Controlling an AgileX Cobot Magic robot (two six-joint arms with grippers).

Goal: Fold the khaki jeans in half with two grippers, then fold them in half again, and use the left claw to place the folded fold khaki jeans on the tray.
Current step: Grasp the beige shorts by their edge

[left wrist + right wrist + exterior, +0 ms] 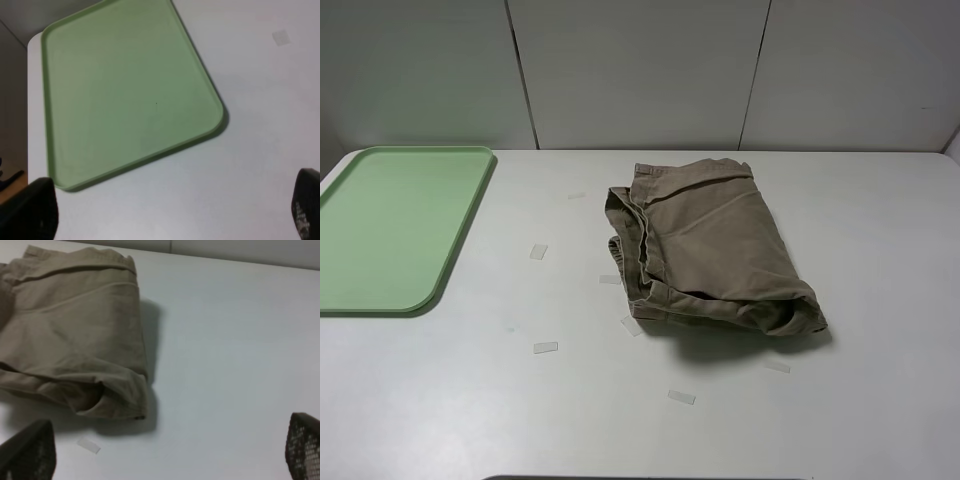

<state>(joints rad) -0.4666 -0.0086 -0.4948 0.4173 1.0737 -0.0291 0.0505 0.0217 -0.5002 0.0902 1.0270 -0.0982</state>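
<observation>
- We are looking at a white table (pixel 880 420) filling the scene, with grey wall panels behind it.
- The mint-green tray (pixel 380 230) is lying at the far left, and the jeans are not on it yet.
- The khaki jeans (pixel 715 250) are sitting near the table's middle, slightly right and well apart from the tray. They are bunched into a compact, layered bundle. We are judging the folding done, if untidily, so the carry to the tray is what is remaining.
- The left gripper (pixel 167 215) is hovering near the tray, its fingers spread wide and holding nothing.
- The right gripper (pixel 165 452) is hovering near the jeans, likewise spread and empty.
- Small tape strips (pixel 545 348) are dotting the table around the jeans.
</observation>
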